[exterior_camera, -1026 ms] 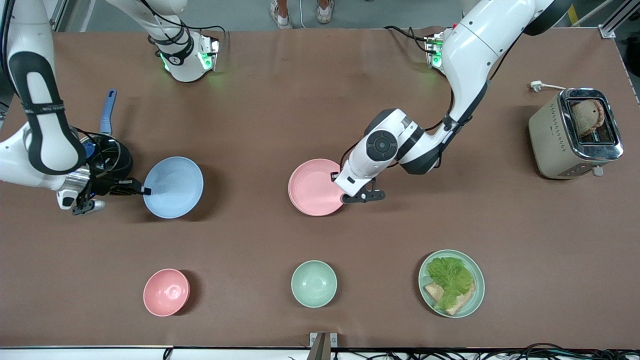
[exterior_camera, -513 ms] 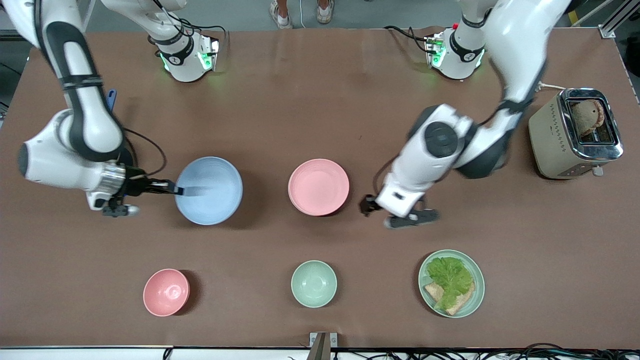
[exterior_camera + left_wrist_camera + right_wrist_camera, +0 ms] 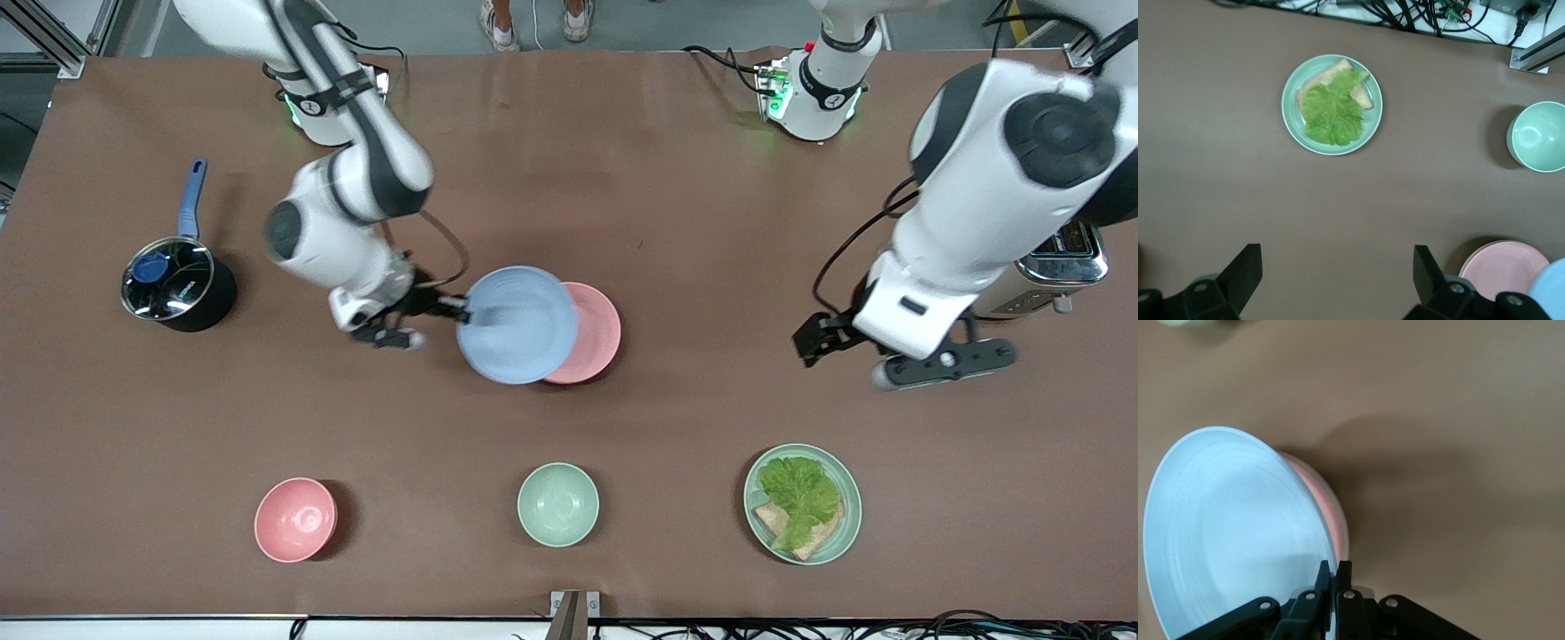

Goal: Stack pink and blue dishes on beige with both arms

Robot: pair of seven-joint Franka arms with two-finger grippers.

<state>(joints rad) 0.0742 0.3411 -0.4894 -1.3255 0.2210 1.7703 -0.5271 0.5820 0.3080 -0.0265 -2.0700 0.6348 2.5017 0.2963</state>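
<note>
My right gripper (image 3: 460, 309) is shut on the rim of the light blue plate (image 3: 517, 324) and holds it tilted in the air, partly over the pale pink plate (image 3: 594, 333) at mid-table. In the right wrist view the fingertips (image 3: 1345, 570) pinch the blue plate (image 3: 1231, 533) at its edge. The pink plate (image 3: 1321, 503) shows beneath it, with a thin cream rim (image 3: 1343, 532) under the pink, which looks like the beige plate. My left gripper (image 3: 813, 336) hangs open and empty over bare table between the pink plate and the toaster. Its wrist view shows the open gripper (image 3: 1336, 267).
A black pot (image 3: 178, 284) with a blue handle sits toward the right arm's end. The toaster (image 3: 1062, 258) is half hidden by the left arm. Nearer the front camera stand a pink bowl (image 3: 295, 520), a mint bowl (image 3: 558, 504) and a mint plate with lettuce and bread (image 3: 803, 504).
The right arm carried the blue plate from near the pot to over the pink plate. The left gripper let go of the pink plate and drew back toward the toaster.
</note>
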